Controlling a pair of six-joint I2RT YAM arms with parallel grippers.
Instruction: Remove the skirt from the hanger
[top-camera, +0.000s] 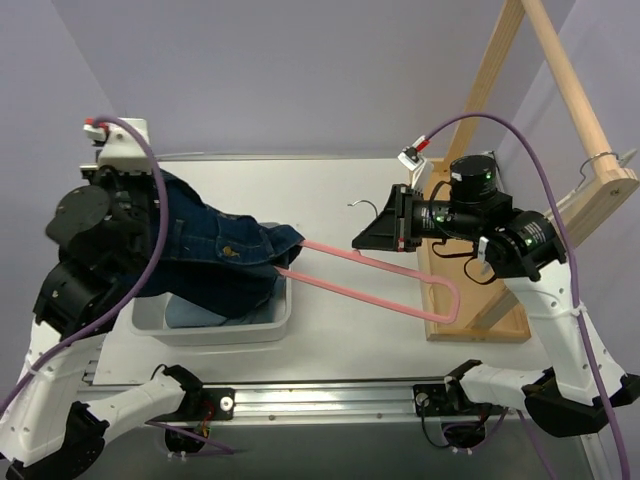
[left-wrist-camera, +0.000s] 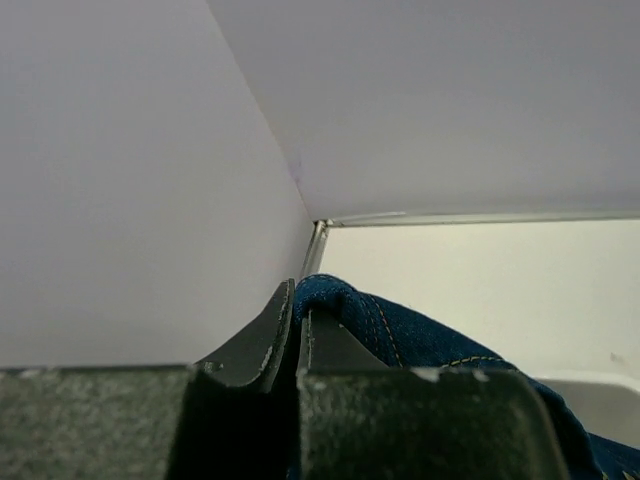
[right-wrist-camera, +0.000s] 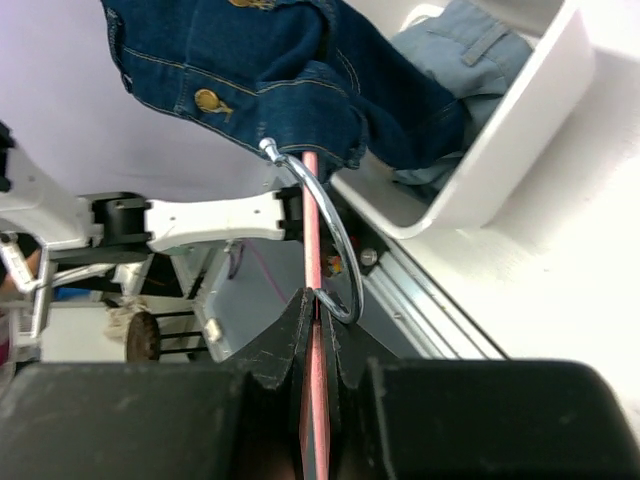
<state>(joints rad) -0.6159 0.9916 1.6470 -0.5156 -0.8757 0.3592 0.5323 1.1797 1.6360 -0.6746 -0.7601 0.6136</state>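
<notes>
Pinching a fold of the dark blue denim skirt with brass buttons (top-camera: 215, 250), the left gripper (left-wrist-camera: 297, 302) has its jaws closed tight on the cloth. The left wrist view shows the orange-stitched hem bunched between the fingers. From the top view that grip point is hidden under the arm and the purple cable (top-camera: 150, 190).

The skirt hangs off the table, stretched over the white plastic bin (top-camera: 250, 328), with its right end on the pink plastic hanger (top-camera: 350, 291).

The right gripper (right-wrist-camera: 315, 300) is closed on the hanger's pink bar next to the silver metal hook (right-wrist-camera: 345, 240). That hook is barely a thin curl in the top view.

Only the right wrist view shows the skirt's buttons (right-wrist-camera: 208, 100) up close; any stamping on them is too small to read. It also shows the light blue denim garment (right-wrist-camera: 450, 60) inside the bin, mostly covered by the skirt from above.

The small red-and-white tag (top-camera: 412, 155) on the right arm's cable has no legible text.

The wooden clothes rack (top-camera: 495, 90) stands at the right of the white table (top-camera: 340, 190), its top cut off by the frame.
</notes>
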